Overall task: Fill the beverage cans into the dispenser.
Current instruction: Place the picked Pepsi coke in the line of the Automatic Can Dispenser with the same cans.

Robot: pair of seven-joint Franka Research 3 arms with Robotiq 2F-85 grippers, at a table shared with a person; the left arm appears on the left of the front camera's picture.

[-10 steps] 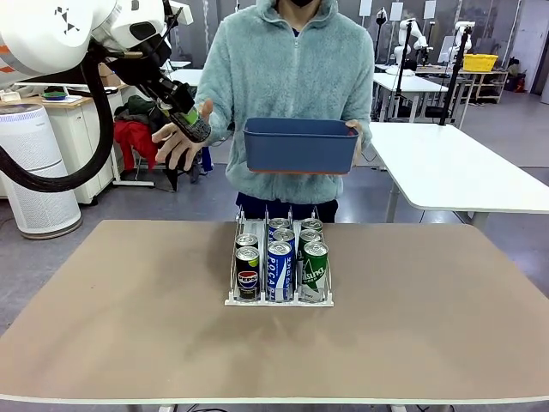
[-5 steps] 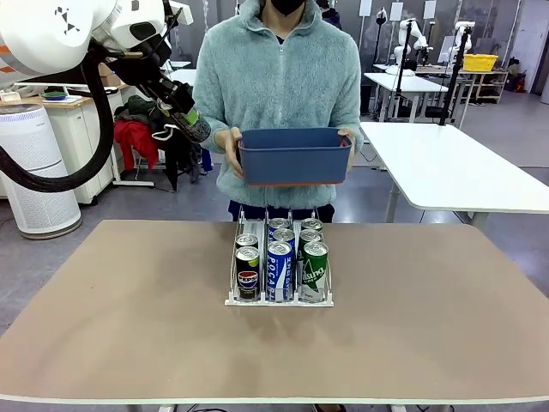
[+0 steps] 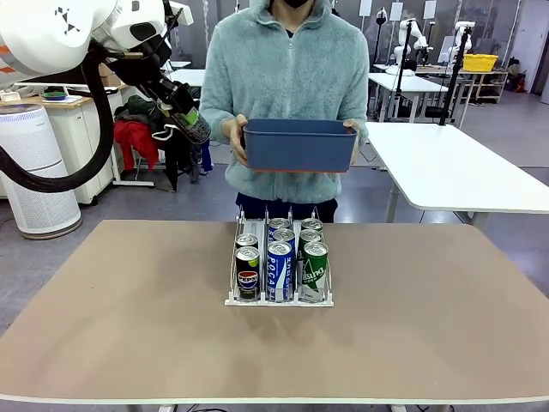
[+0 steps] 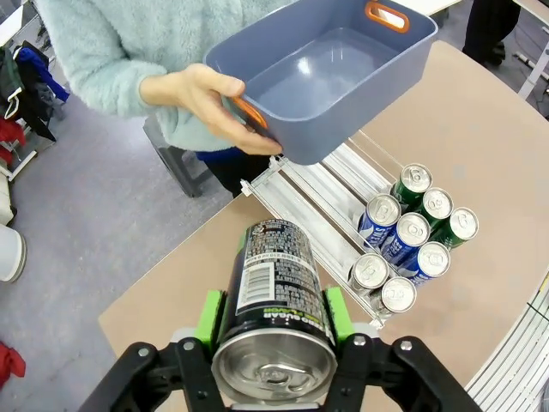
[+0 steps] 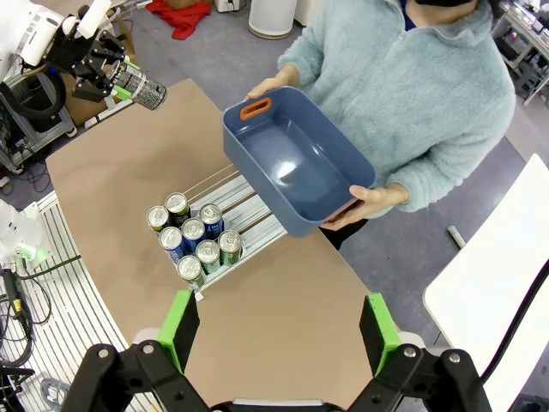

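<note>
Left tool (image 4: pixel 273 343): clenched on dark can (image 4: pixel 273 300), being held aloft at 10 o'clock of dispenser (image 3: pixel 279 299).
Right tool (image 5: pixel 279 330): released, nothing being gripped.
Dispenser: mid-table (image 3: pixel 129 300), eight cans being stored, left lane short one.
Risk: can being tipped or jammed against dividers if misaligned.
Obstruction: blue bin (image 3: pixel 298 144) being held by person above dispenser's 12 o'clock end.

"POCARI" on the blue-and-white can (image 3: pixel 280 271); Pepsi logo on the dark can (image 3: pixel 248 276).
</note>
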